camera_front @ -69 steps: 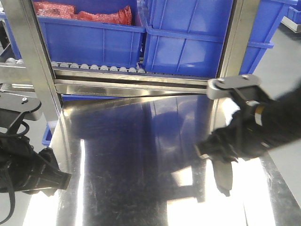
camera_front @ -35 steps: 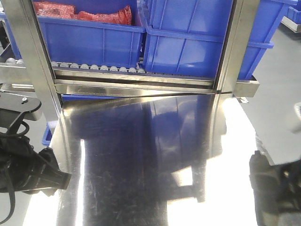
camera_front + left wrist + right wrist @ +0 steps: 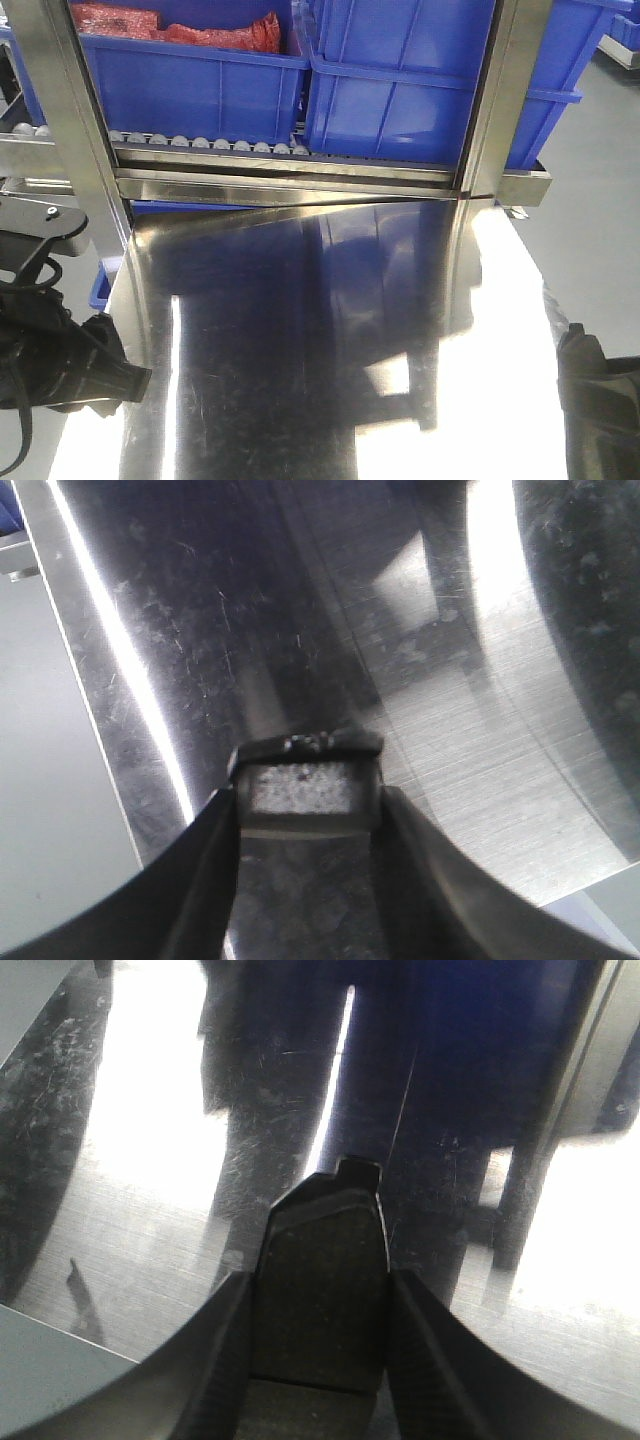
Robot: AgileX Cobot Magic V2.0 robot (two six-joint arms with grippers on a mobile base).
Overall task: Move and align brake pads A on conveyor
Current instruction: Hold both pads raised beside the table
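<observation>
Two grips confirmed, we see left gripper [image 3: 308, 800] clamped on left brake pad [image 3: 312, 780], right gripper [image 3: 320, 1290] on right brake pad [image 3: 325, 1255], both over steel tabletop [image 3: 480, 730], pad rear ends cut off.

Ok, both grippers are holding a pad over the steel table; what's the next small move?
Probably carry both off the steel tabletop toward the conveyor, which no view shows. The left gripper is shut on one brake pad, the right gripper on another, both above steel, not belt.
</observation>
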